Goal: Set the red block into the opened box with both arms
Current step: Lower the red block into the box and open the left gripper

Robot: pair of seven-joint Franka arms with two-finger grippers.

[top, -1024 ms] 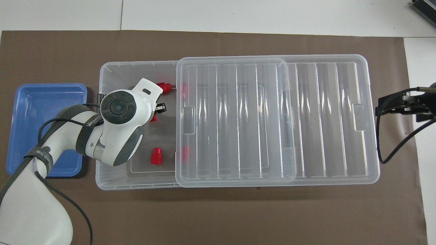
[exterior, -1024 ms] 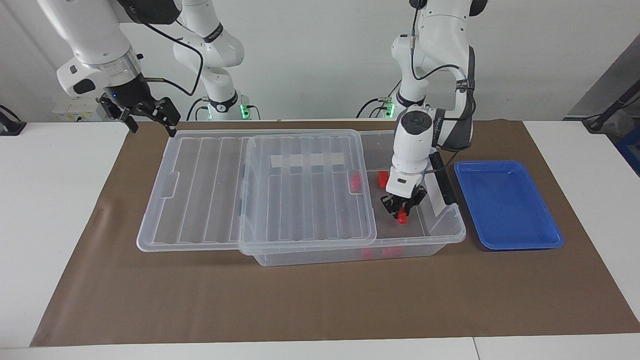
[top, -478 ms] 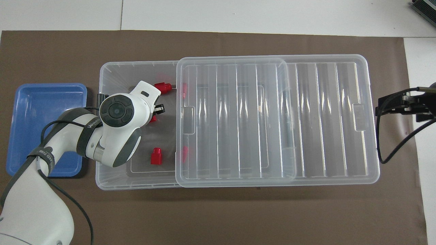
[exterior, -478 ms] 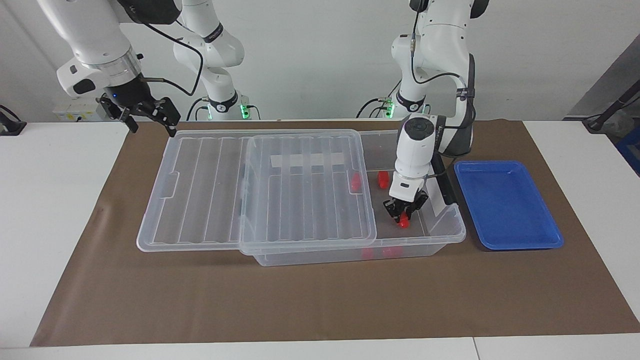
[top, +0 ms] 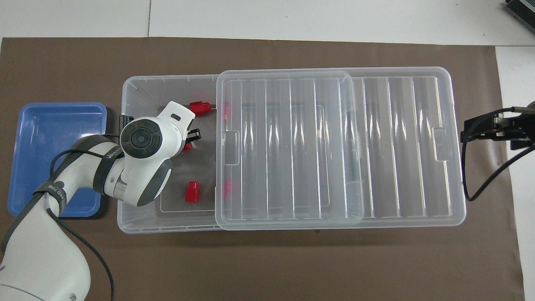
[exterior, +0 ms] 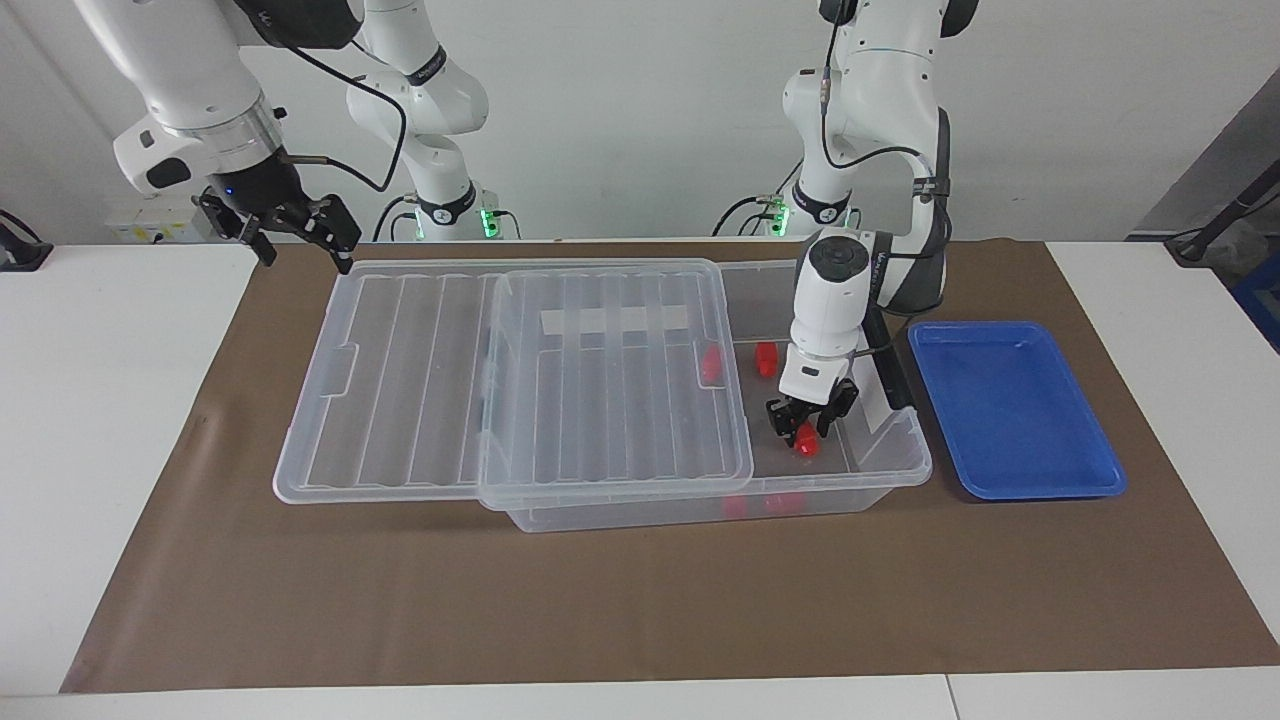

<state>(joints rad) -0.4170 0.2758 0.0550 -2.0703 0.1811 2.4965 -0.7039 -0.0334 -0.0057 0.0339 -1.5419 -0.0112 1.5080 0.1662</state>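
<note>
You have one way into the box (exterior: 880, 470): the uncovered stretch at the left arm's end, between the lid's (exterior: 615, 375) edge and the black end handle (exterior: 887, 365). The left gripper (exterior: 806, 430) already fills much of that gap, hanging low inside with a red block (exterior: 804, 438) at its fingertips. Two more red blocks lie on the floor there, one at twelve o'clock (top: 199, 108) and one at six o'clock (top: 192, 192) from the gripper in the overhead view. The ribbed lid roofs the remainder and overhangs the mat (exterior: 640, 600) toward the right arm's end. The blue tray (exterior: 1015, 410) sits just beside the handle end.
</note>
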